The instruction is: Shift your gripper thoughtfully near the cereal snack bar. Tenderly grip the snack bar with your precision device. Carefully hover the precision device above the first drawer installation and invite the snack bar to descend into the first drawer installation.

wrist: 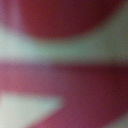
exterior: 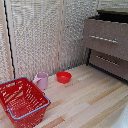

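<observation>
Standing at the exterior view's two o'clock, the top drawer (exterior: pixel 106 39) gapes open; the claw is unseen, nearly closed. Wrist view: red-and-white blur.

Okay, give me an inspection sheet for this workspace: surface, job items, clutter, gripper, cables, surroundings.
Surface: light wood table, no spills seen.
Job's things: upper drawer of the brown cabinet pulled open, silver bar handle; snack bar not seen in the exterior view.
Clutter: red plastic basket at the exterior view's left; pink mug beside it; red bowl next to the mug, apart from it.
Gripper: not in view; wrist view is a red and pale blur, too close to read.
Cables: nothing seen.
Surroundings: pale slatted screen behind the table; lower drawer shut.
</observation>
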Tool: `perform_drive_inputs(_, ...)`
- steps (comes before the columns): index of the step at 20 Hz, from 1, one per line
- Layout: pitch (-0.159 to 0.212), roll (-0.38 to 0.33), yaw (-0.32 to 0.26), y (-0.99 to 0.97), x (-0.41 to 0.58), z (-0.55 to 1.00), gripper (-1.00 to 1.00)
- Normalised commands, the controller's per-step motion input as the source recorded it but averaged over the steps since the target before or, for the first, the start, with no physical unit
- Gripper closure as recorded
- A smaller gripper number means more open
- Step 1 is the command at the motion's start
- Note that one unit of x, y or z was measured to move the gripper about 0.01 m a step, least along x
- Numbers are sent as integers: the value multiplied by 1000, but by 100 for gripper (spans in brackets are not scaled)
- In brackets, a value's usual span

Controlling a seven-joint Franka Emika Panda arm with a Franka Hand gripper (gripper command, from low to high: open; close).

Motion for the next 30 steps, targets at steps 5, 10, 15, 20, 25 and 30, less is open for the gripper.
perform_drive_inputs(5, 3, 0, 40, -998, -1, 280, 100)
perform_drive_inputs(10, 37, 0, 46, -978, -3, 159, 100)
perform_drive_inputs(15, 78, 0, 149, -778, 1, -29, 100)
perform_drive_inputs(20, 103, -12, 210, -585, 33, -215, -100)
perform_drive_inputs(25, 33, -97, 84, -150, 31, -127, -100)
perform_drive_inputs(30, 7, -72, -8, 68, 53, 0, -100)
